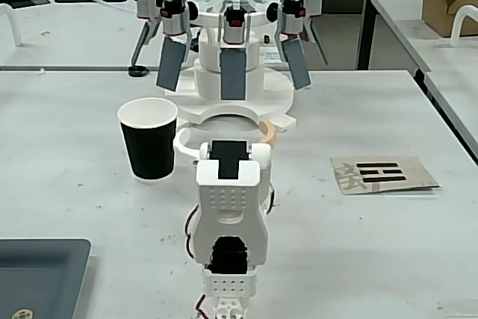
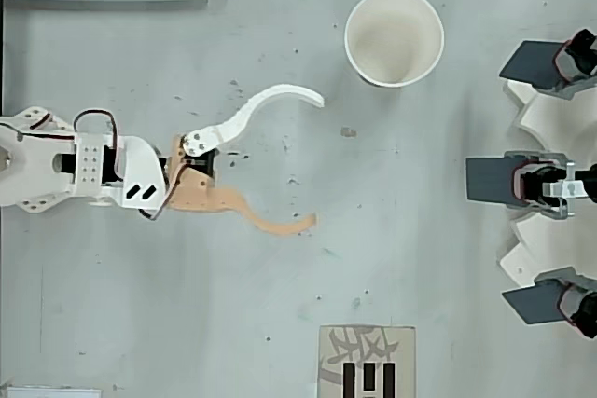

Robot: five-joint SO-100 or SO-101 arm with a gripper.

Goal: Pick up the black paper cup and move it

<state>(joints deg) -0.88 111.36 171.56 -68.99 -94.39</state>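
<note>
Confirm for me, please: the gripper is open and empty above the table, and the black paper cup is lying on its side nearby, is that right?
Not quite. The black paper cup is standing upright, mouth up, as the fixed view shows; the overhead view looks straight down into it. The rest holds: the gripper is open and empty, clear of the cup.

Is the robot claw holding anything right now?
No. The gripper is wide open and empty, and the black paper cup stands apart from it, untouched.
</note>
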